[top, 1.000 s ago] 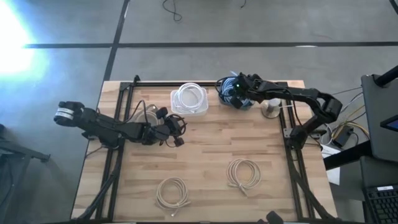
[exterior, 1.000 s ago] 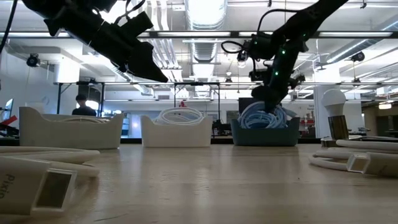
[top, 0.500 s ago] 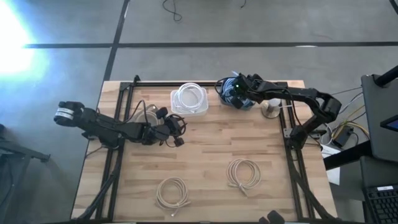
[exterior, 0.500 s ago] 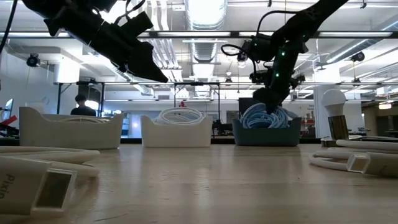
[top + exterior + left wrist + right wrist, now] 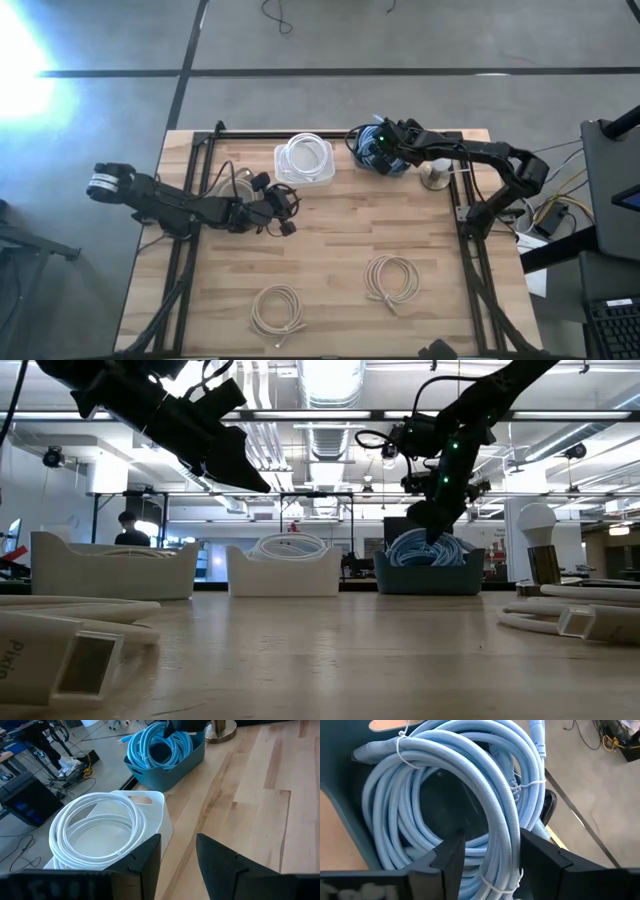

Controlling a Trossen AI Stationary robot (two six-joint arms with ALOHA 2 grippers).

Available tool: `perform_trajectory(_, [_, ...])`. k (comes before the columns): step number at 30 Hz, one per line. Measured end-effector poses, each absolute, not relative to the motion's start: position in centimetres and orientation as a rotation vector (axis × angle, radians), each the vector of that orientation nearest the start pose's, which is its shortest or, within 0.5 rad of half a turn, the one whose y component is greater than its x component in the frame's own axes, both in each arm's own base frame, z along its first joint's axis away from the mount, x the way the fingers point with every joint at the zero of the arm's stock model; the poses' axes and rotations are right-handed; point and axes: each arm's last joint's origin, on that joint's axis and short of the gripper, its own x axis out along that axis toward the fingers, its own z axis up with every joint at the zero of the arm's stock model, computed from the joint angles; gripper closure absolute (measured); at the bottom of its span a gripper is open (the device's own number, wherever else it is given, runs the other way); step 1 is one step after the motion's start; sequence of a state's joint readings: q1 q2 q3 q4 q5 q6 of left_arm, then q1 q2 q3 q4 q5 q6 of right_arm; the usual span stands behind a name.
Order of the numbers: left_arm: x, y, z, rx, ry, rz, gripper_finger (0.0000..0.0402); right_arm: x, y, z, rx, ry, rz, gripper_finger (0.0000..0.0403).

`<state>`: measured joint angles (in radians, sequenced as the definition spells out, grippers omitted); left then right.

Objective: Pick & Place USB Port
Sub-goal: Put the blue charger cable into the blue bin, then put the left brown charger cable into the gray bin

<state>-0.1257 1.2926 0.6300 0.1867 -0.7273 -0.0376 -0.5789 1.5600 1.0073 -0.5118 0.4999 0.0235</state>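
A light-blue coiled USB cable (image 5: 470, 795), tied with white zip ties, lies in the dark blue bin (image 5: 392, 168) at the table's far edge. My right gripper (image 5: 487, 865) hangs open just over it, pointing down, with the coil's upper strands between its fingers. It also shows in the low view as my right gripper (image 5: 432, 530) over the bin. My left gripper (image 5: 177, 865) hovers open and empty above the table's left middle (image 5: 288, 200), facing the white bin (image 5: 160, 805) that holds a white coil (image 5: 95, 830). My right gripper's open fingers (image 5: 452, 855) stand on either side of the top strands of the blue coil (image 5: 495, 835), coming from above. Whether they touch the strands I cannot tell. The coil rests in the bin.
Two white cable coils (image 5: 278, 308) (image 5: 392, 278) lie on the near half of the table. A small lamp with a round base (image 5: 435, 178) stands right of the blue bin. In the low view another white bin (image 5: 110, 570) stands at the far left.
My right gripper has opened wider at the blue coil, which stays settled in its bin.
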Motion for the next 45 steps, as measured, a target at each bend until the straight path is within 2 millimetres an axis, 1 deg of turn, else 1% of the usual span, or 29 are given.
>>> perform_trajectory(6, [25.8, -1.4, 21.3, 0.158, 0.429, 0.581, 0.0257, 24.9, -17.9, 21.7, 0.064, 1.075, -0.989, 0.0216])
perform_trajectory(10, [25.8, -1.4, 21.3, 0.136, 0.427, 0.563, 0.0257, 25.6, -17.8, 22.8, 0.071, 1.028, -0.992, 0.0213])
perform_trajectory(13, [25.9, -1.5, 21.2, 0.119, 0.431, 0.509, 0.0257, 26.3, -17.4, 23.6, 0.06, 0.998, -0.976, 0.0213])
perform_trajectory(18, [26.1, -1.9, 21.4, 0.065, 0.435, 0.376, 0.0257, 27.7, -15.9, 24.8, 0.009, 0.98, -0.91, 0.0213])
perform_trajectory(21, [26.5, -2.4, 21.9, 0.03, 0.451, 0.238, 0.0257, 28.4, -14.6, 25.4, -0.013, 0.979, -0.868, 0.0213])
perform_trajectory(25, [26.5, -3.0, 22.1, -0.02, 0.555, 0.043, 0.0257, 29.4, -12.8, 25.7, -0.043, 0.97, -0.807, 0.0213])
perform_trajectory(29, [26.1, -3.5, 21.6, -0.139, 0.651, -0.044, 0.0257, 30.0, -11.2, 25.6, -0.066, 0.963, -0.76, 0.0213])
perform_trajectory(31, [25.8, -4.0, 21.3, -0.194, 0.695, -0.071, 0.0257, 30.2, -10.6, 25.6, -0.073, 0.962, -0.744, 0.0213])
perform_trajectory(34, [25.2, -5.3, 20.8, -0.239, 0.76, -0.105, 0.0257, 30.4, -10.1, 25.6, -0.069, 0.954, -0.733, 0.0213])
perform_trajectory(40, [24.2, -8.5, 20.6, -0.234, 0.786, -0.198, 0.0257, 30.5, -9.7, 25.6, -0.065, 0.949, -0.727, 0.0213])
perform_trajectory(42, [23.8, -9.2, 20.3, -0.25, 0.798, -0.192, 0.0257, 30.5, -9.7, 25.6, -0.054, 0.945, -0.733, 0.0213])
perform_trajectory(45, [23.4, -9.6, 19.7, -0.281, 0.797, -0.166, 0.0257, 30.5, -9.7, 25.6, -0.046, 0.941, -0.737, 0.0213])
